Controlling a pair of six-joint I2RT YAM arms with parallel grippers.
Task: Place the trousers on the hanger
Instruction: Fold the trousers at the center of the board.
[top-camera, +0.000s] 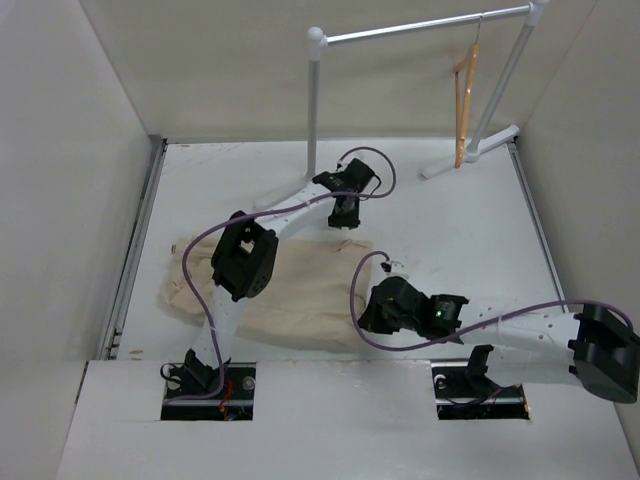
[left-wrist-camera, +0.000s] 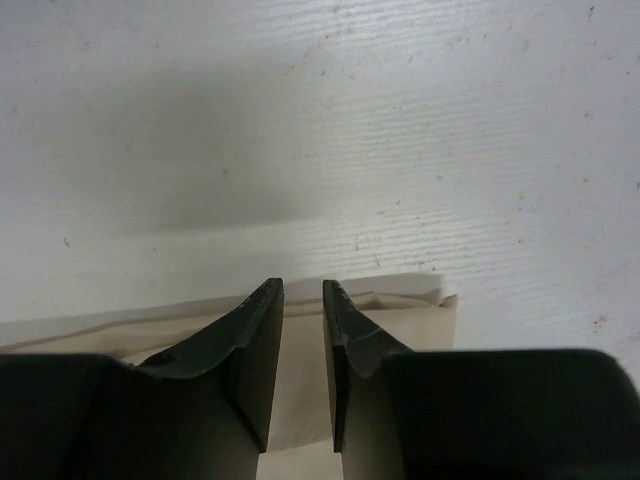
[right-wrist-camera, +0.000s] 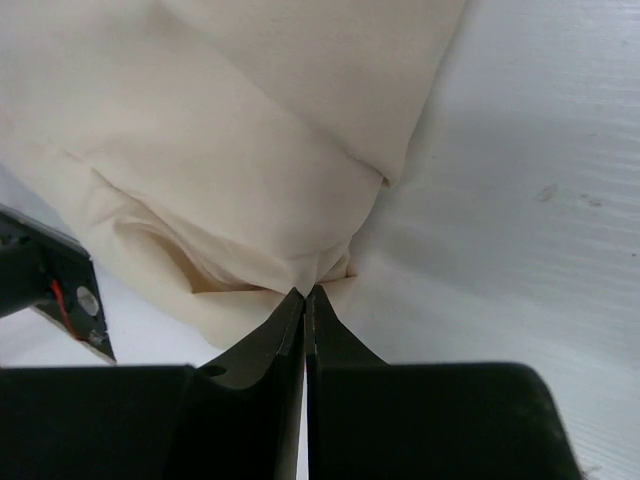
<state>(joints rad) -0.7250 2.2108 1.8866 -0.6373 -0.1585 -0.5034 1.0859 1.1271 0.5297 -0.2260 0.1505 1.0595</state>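
Note:
The beige trousers (top-camera: 300, 285) lie flat and folded on the white table, left of centre. My left gripper (top-camera: 345, 215) hovers at their far right corner. In the left wrist view its jaws (left-wrist-camera: 303, 290) stand a narrow gap apart over the cloth's far edge (left-wrist-camera: 400, 315), with flat cloth showing between them. My right gripper (top-camera: 368, 312) is at the trousers' near right edge. In the right wrist view it (right-wrist-camera: 304, 293) is shut on a pinched fold of cloth (right-wrist-camera: 250, 130). The wooden hanger (top-camera: 462, 100) hangs on the rail at the back right, far from both grippers.
The white garment rail (top-camera: 420, 28) stands at the back, one foot (top-camera: 285, 197) just left of my left gripper and the other foot (top-camera: 470, 152) at the back right. White walls close in the table. A black arm part (right-wrist-camera: 50, 285) shows at the left of the right wrist view.

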